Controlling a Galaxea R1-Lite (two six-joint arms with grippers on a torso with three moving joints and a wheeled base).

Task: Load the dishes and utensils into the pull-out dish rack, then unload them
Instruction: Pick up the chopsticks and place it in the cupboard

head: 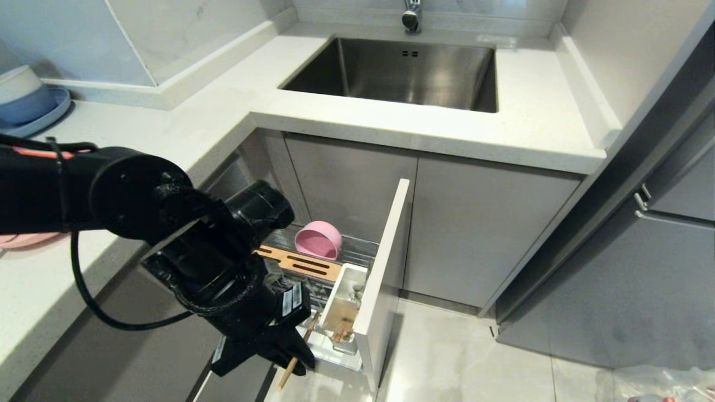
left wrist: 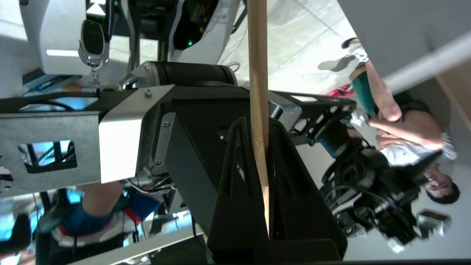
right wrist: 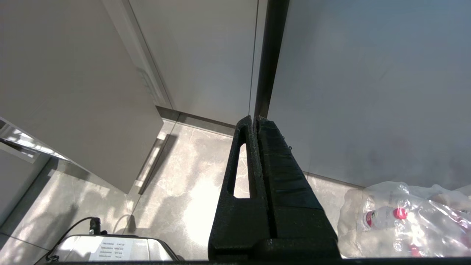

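The left gripper (head: 290, 357) has its jaws pinched tight on a single chopstick (left wrist: 258, 110) — the wrist view shows the wood wedged between the fingers, while from the head you see it poking out on both sides of them at the near end of the pull-out dish rack (head: 357, 251). The arm blocks most of the rack's near left side. More chopsticks (head: 342, 330) stand in the white utensil cup (head: 347, 304) at the near right corner of the rack, just behind the cabinet front; the fork isn't something I can pick out. The pink bowl (head: 318, 239) sits tipped at the far end, past the slotted wooden strip (head: 299, 263). The right gripper (right wrist: 257, 125), seen only by its own camera, hangs over the floor with jaws pressed together on nothing. There's a white label (right wrist: 110, 248) on a grey box there — print's too small to read. A person (left wrist: 404, 140) shows in the left wrist view only.
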